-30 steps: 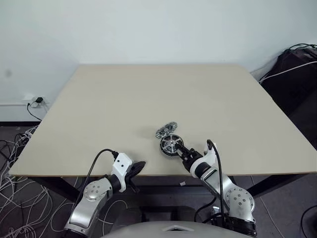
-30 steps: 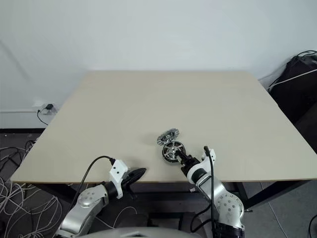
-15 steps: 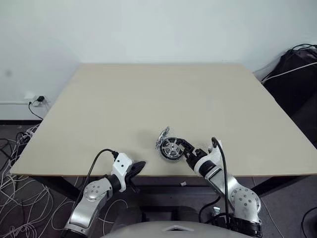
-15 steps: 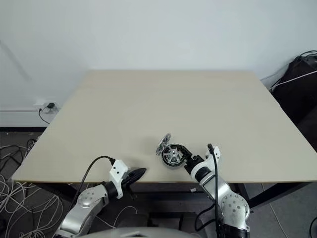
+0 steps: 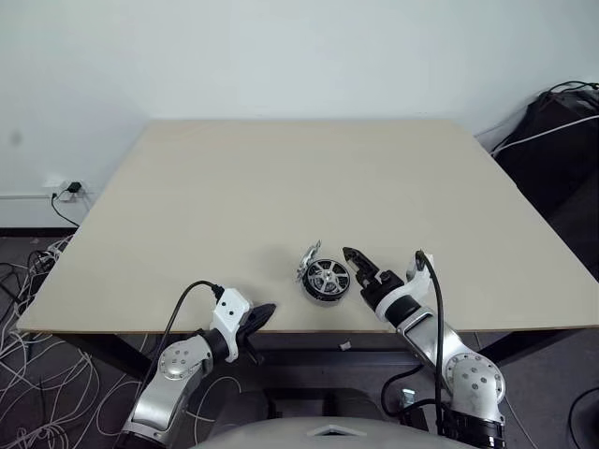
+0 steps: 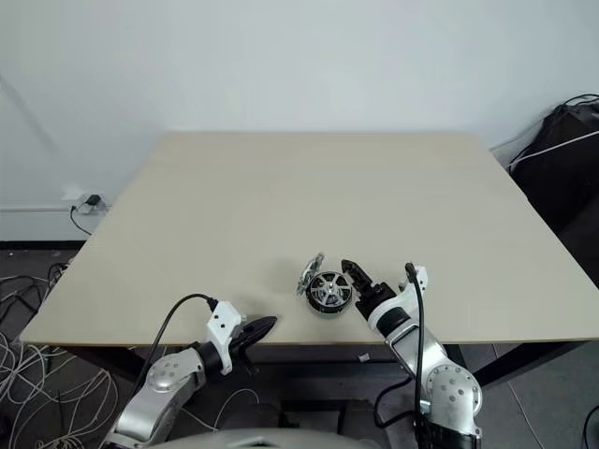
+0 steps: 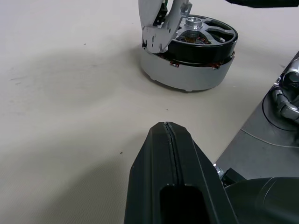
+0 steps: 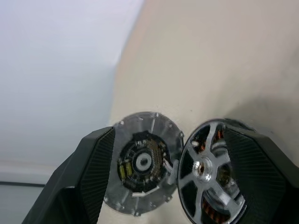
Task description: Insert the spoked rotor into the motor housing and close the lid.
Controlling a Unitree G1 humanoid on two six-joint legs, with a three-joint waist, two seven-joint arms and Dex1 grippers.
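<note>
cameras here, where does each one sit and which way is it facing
Head pair: looks forward and down over the table; both arms show.
Left wrist: low along the shut left gripper toward the spoked rotor seated in the motor housing.
Right wrist: between the open right gripper fingers, facing the rotor and the leaning lid.
All share the rotor.

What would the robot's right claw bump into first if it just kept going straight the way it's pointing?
Probably the spoked rotor, seated in the motor housing just ahead of the open right claw. The lid leans up against the rotor's far side. Depth is unclear, so the claw might pass just above.
</note>
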